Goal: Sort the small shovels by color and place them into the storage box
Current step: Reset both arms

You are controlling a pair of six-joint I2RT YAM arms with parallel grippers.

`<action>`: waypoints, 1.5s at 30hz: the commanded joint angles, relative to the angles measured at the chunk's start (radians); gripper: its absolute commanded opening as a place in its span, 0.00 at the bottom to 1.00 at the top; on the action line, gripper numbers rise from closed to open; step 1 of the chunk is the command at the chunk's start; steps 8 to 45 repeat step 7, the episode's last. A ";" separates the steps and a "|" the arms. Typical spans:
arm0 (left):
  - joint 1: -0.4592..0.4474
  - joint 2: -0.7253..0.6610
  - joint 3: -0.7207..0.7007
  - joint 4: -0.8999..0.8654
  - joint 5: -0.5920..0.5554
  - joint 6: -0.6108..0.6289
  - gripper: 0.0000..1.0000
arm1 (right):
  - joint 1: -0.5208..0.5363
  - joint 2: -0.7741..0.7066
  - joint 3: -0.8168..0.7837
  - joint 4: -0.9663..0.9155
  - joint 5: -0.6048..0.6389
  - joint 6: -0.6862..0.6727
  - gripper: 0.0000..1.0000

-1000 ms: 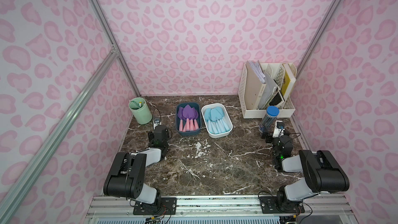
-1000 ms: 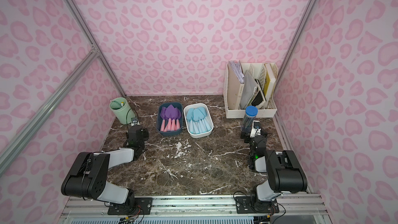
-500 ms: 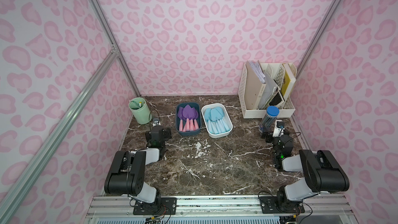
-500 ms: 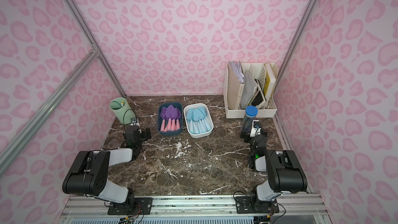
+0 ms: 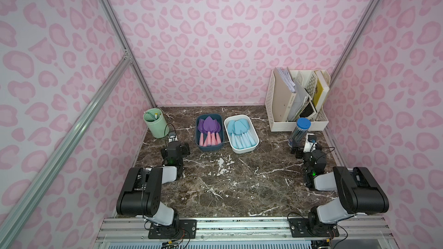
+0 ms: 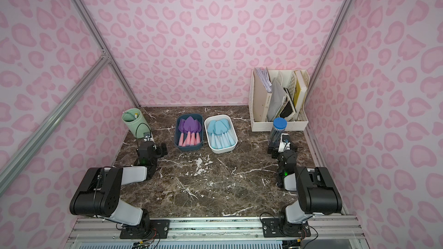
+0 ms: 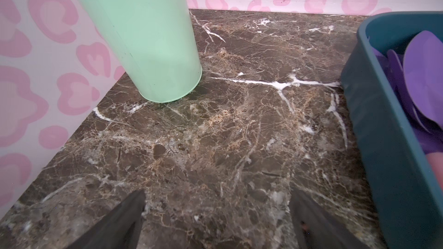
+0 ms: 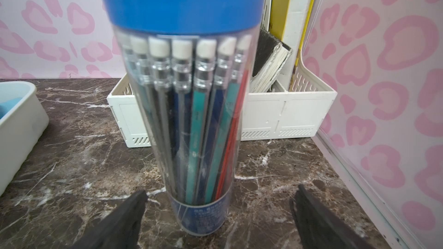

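Several purple-bladed small shovels (image 5: 208,128) with pink handles lie together in a dark blue storage box (image 5: 209,149). Several light blue small shovels (image 5: 240,131) lie in a white storage box (image 5: 244,150) beside it. Both boxes show in both top views. My left gripper (image 5: 177,148) hovers low over the table, left of the dark box, open and empty. In the left wrist view my left gripper (image 7: 217,195) faces bare marble, with the dark box (image 7: 383,120) and its purple shovels (image 7: 422,73) at the side. My right gripper (image 8: 219,195) is open and holds nothing.
A mint green cup (image 5: 155,125) stands at the back left, close to my left gripper. A clear pencil tube with a blue lid (image 8: 187,92) stands right in front of my right gripper. A cream file organizer (image 5: 297,123) fills the back right corner.
My left gripper's jaws have spread wide open and its wrist has turned slightly. The right arm, the shovels and both boxes have not moved.
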State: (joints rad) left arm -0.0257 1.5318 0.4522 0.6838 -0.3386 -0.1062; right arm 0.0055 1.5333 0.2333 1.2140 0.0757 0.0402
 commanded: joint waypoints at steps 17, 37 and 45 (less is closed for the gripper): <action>0.000 -0.004 0.000 0.033 -0.001 -0.007 0.98 | 0.000 -0.001 0.005 0.020 0.001 -0.003 0.99; 0.000 -0.004 0.000 0.033 -0.001 -0.007 0.98 | 0.000 -0.001 0.005 0.020 0.001 -0.003 0.99; 0.000 -0.004 0.000 0.033 -0.001 -0.007 0.98 | 0.000 -0.001 0.005 0.020 0.001 -0.003 0.99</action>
